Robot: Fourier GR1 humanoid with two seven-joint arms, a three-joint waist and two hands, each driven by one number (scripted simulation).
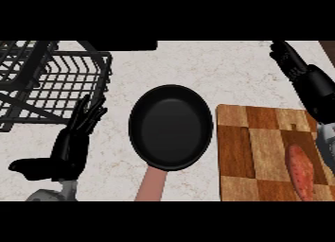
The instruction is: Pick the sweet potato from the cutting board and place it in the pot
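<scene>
The pan [171, 126] is sitting in the middle of the counter [219, 71], black and round, with its pinkish handle [154, 185] pointing toward the lower edge of the view. This is the only pot-like vessel showing, and nothing is lying in it.

Right of the pan, just beside its rim, the board [258, 151] is lying flat, a checkered wooden slab. The sweet potato [300, 171] is resting on the board's far-right part, away from the pan, stretched lengthwise toward the lower edge.

The right hand [304, 78] is hanging above the counter beyond the board's top-right corner, well right of the pan. Its grey forearm [332, 151] is running up along the board's right edge, just beside the sweet potato. The fingers [283, 53] are pointing up and away, fairly straight and held close together, holding nothing.

The left hand [71, 144] is resting left of the pan, fingers [86, 116] up and relaxed, thumb [27, 166] sticking out to the side, holding nothing. Its fingertips are overlapping the lower right corner of the rack [44, 82], a black wire basket standing farther left of the pan.
</scene>
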